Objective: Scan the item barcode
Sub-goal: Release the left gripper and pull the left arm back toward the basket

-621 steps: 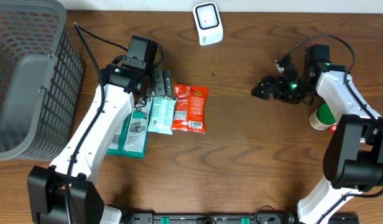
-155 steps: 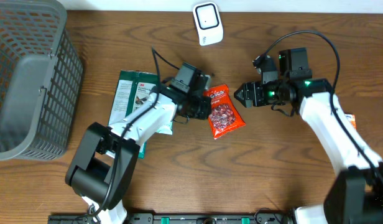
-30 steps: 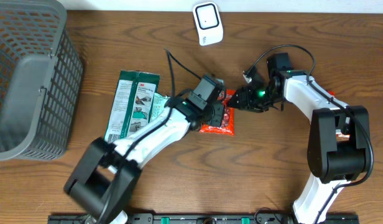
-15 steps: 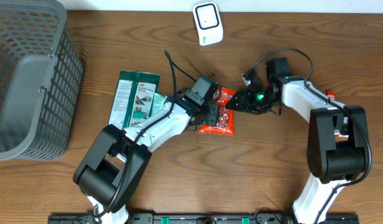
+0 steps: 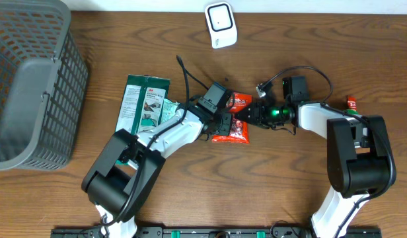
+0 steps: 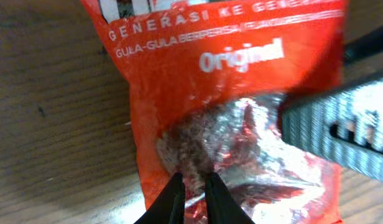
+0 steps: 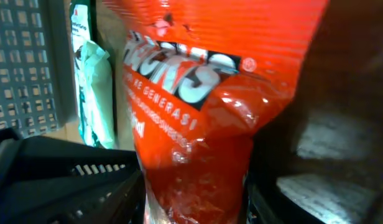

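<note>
A: Left gripper?
B: Pinched shut on the red packet, which lies on the table right of the green packs.
A: Right gripper?
B: Jaws part-open astride the packet's other end; gripping or not, can't tell.

A dark wooden table is filling the overhead view, grain running sideways; a pale strip, perhaps a wall, is showing beyond its far edge.

Overhead down; wrists probably share packet
</note>
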Robot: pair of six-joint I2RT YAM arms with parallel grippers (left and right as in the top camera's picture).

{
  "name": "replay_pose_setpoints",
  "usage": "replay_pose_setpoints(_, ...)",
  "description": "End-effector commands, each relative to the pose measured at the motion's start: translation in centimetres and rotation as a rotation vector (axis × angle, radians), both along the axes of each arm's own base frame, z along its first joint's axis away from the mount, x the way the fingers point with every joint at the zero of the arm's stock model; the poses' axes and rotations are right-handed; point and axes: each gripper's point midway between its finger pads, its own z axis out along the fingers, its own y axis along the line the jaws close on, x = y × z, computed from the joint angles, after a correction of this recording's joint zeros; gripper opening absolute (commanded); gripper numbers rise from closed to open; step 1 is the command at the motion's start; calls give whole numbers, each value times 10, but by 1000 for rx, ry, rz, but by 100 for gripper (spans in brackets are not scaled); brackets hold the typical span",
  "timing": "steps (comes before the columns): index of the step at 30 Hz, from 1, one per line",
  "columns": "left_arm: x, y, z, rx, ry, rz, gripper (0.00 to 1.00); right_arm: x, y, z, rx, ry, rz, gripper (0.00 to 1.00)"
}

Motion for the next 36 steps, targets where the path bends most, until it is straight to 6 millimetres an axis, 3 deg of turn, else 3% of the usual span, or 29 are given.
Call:
replay_pose_setpoints(1, -6, 12, -28, 70, 42, 2, 14, -13, -4, -21, -57, 73, -29, 46)
replay_pose_setpoints(9, -8, 12, -31, 74, 49, 0, 14, -18, 0, -23, -57, 75, -15, 36)
replay_pose_setpoints(15, -8, 12, -31, 74, 48, 0, 14, -18, 3, -22, -57, 69, -6, 38)
replay_pose_setpoints(17, -7, 12, -30, 72, 46, 0, 14, -18, 5, -22, -57, 64, -2, 29)
replay_pose_setpoints(20, -3, 10, -22, 64, 22, -15, 16, -18, 5, -22, -56, 61, -3, 7)
replay_pose_setpoints(25, 15, 7, 24, 0, -72, -1, 25, -15, 5, -21, -54, 50, -4, 7)
replay_pose_setpoints(28, 27, 17, 74, -61, -162, 38, 32, -16, 6, -16, -17, 62, -2, 9)
replay_pose_setpoints(31, 30, 39, 106, -80, -198, 84, 34, -17, 6, -11, 17, 64, 2, 1)
replay_pose_setpoints(36, 28, 90, 141, -73, -210, 191, 38, -6, 8, 11, 27, -2, 4, 1)
